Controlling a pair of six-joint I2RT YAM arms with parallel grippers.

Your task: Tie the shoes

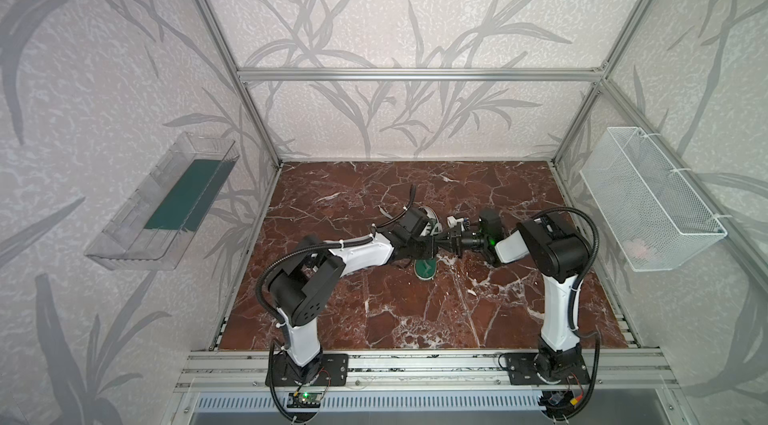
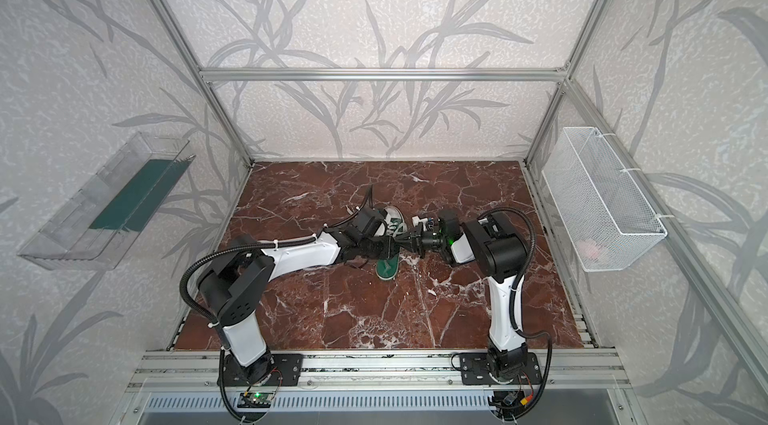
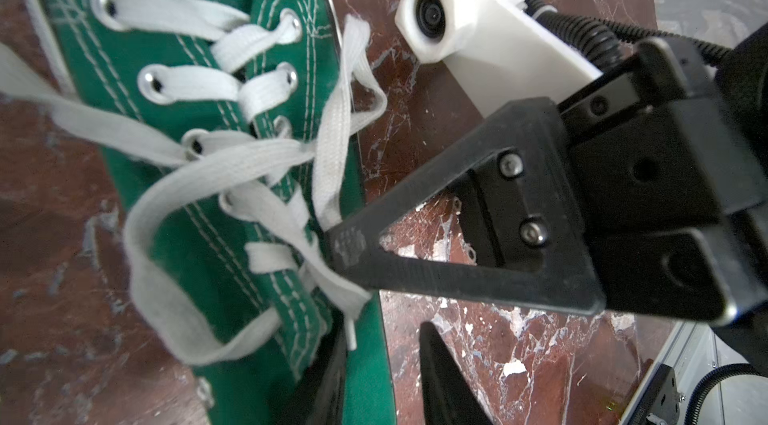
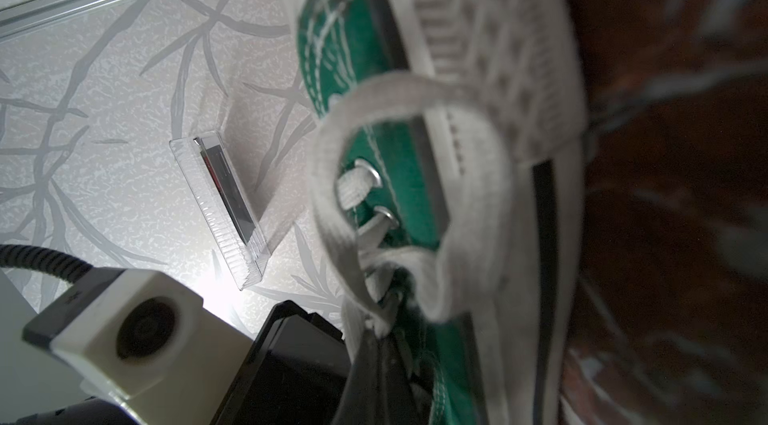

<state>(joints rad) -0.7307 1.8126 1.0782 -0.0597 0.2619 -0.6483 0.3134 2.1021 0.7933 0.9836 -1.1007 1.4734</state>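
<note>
Green canvas sneaker [image 1: 426,270] lies mid-frame on the red marble tabletop [image 1: 374,310] in both top views, toe toward the top of the frame. Right gripper [image 3: 347,254] is clamped tight on a white lace [image 3: 332,153] beside the eyelets. Left gripper [image 3: 384,344] stands partly open, straddling the sneaker's side edge and holding nothing.

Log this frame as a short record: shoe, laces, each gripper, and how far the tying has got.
shoe: one green sneaker lying on the marble table, between the two arms
laces: white, flat, loose, with slack loops beside the eyelets
right gripper: shut on the laces, pinching a strand at the shoe's side
left gripper: open, above the green sneaker, gripping nothing visible
progress: no finished bow in view
</note>
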